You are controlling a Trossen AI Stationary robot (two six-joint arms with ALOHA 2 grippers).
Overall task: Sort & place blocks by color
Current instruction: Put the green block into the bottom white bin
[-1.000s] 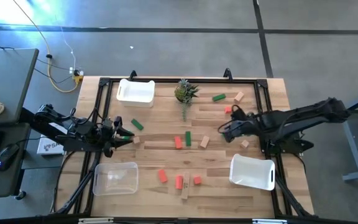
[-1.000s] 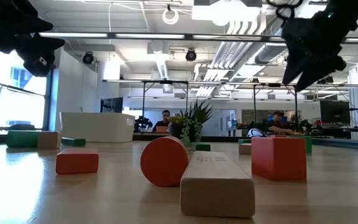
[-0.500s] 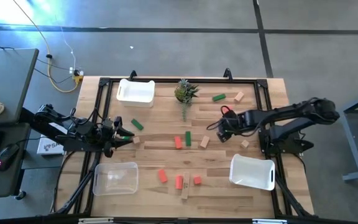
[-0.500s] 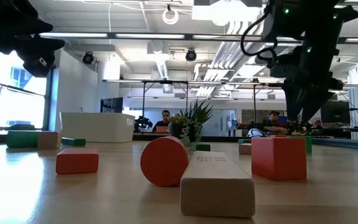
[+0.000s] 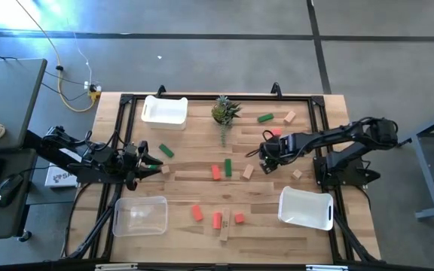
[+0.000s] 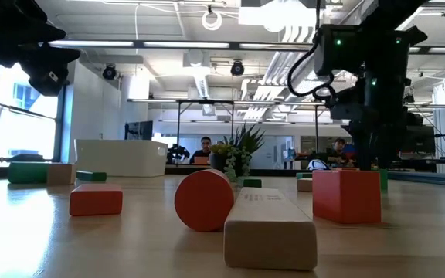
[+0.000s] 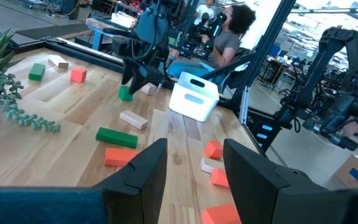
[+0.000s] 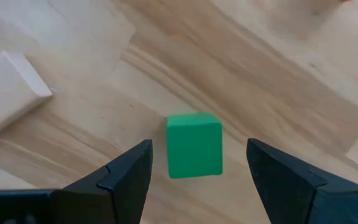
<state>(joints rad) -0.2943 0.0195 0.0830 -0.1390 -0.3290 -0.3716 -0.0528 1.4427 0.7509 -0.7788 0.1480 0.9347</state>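
Right gripper (image 8: 194, 180) moved down — released, astride one green cube (image 8: 194, 145); left gripper (image 7: 191, 171) released.

Green cube (image 8: 194, 145), tan block (image 8: 8, 90), red-orange cube (image 6: 346, 196), white bin (image 5: 306, 208), pale wood table (image 5: 194, 192)

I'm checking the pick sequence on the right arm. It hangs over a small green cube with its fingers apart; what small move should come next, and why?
Probably a straight descent. The right wrist view shows the green cube centred in the gap of the open right gripper, with the fingers apparently above the wood. Lowering until they flank the cube, then closing, seems right. The tan block nearby looks clear of them.
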